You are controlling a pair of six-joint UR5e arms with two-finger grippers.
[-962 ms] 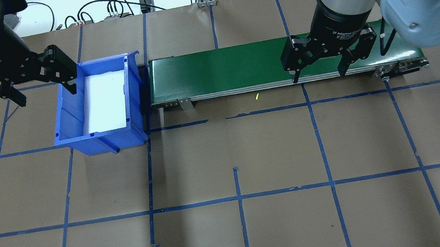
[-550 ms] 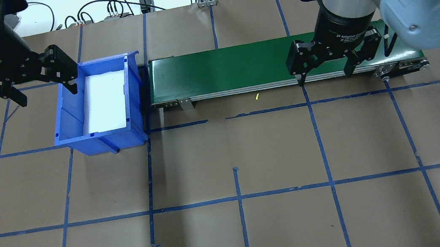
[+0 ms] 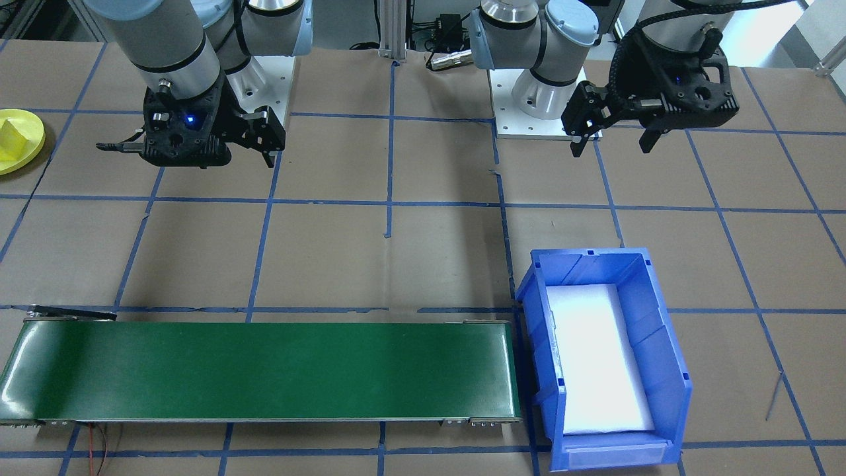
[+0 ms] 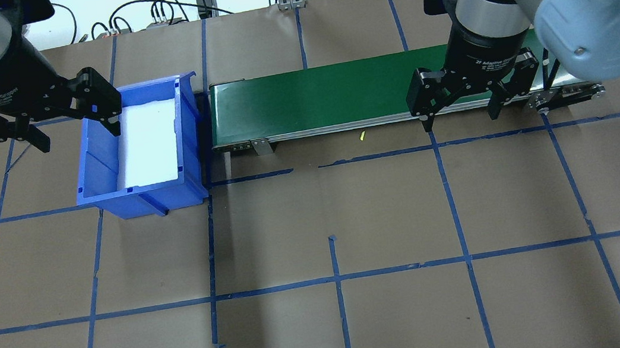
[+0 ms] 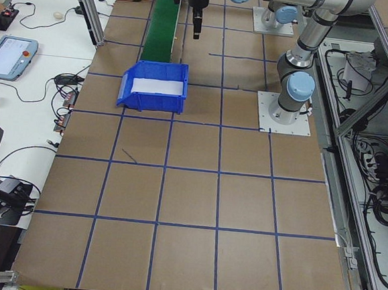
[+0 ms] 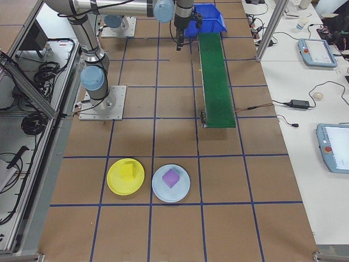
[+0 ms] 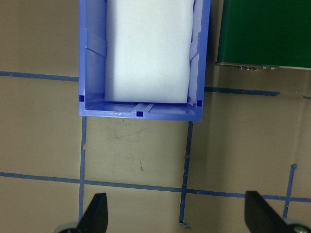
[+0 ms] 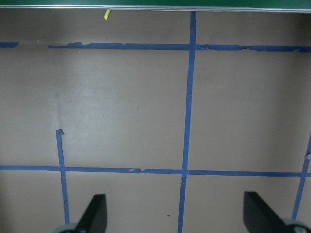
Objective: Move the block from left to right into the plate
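The yellow plate (image 6: 126, 177) lies on the table off the belt's right end, with a yellow block (image 6: 127, 170) resting in it. The front-facing view shows the plate (image 3: 25, 147) cut off at its left edge. My left gripper (image 4: 78, 135) hovers open over bare table in front of the blue bin (image 4: 106, 171); nothing is between its fingers (image 7: 95, 213). My right gripper (image 4: 460, 117) hangs open and holds nothing at the near edge of the green conveyor belt (image 4: 335, 96), above bare table in the right wrist view (image 8: 175, 216).
A pale blue plate (image 6: 180, 191) carrying a purple block (image 6: 170, 177) sits beside the yellow one. The blue bin (image 3: 667, 370) holds only a white foam pad (image 3: 595, 357). A small yellow scrap (image 4: 361, 136) lies in front of the belt. Cables run along the far table edge.
My right gripper has come toward the near edge of the belt. The left gripper has shifted right, over bare table in front of the bin. Both stay open.
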